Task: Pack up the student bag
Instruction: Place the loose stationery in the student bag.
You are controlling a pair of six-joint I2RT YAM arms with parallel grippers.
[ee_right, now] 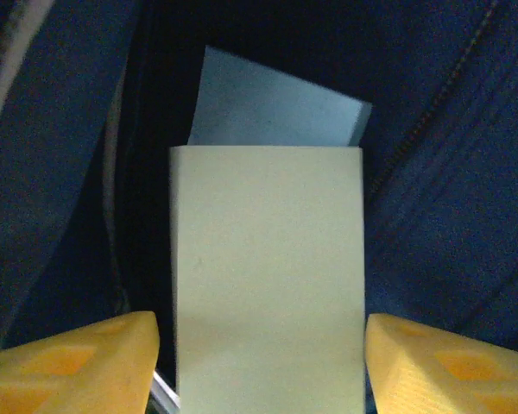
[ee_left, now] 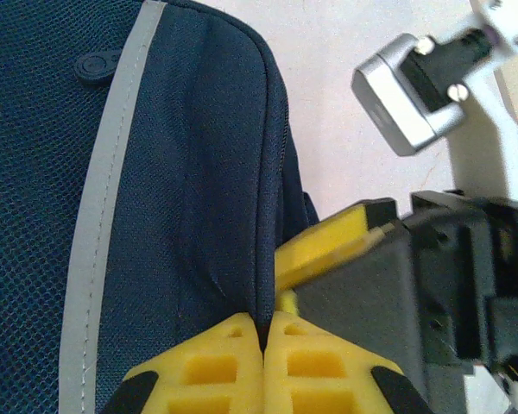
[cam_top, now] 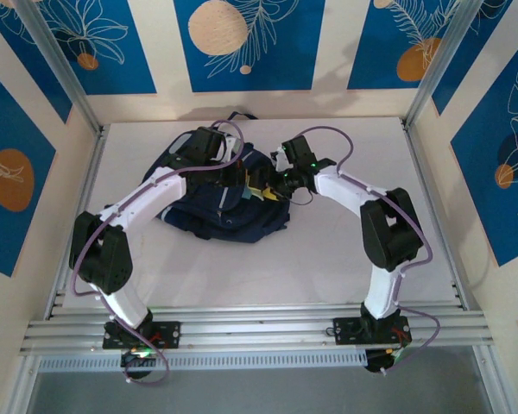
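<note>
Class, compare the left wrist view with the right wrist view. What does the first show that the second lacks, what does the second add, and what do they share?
Left wrist view: the left gripper is shut on a fold of the student bag, seen from outside, with a grey stripe and the pale table.
Right wrist view: the right gripper has its jaws apart, either side of a cream card. A grey-blue sheet lies behind the card in the bag's dark opening.
Shared: navy bag fabric and yellow fingers.

You see the student bag (cam_top: pixel 217 205) on the table (cam_top: pixel 328 259), left of centre; in its opening, one card (ee_right: pixel 268 276) stands before another sheet (ee_right: pixel 276 108).
</note>
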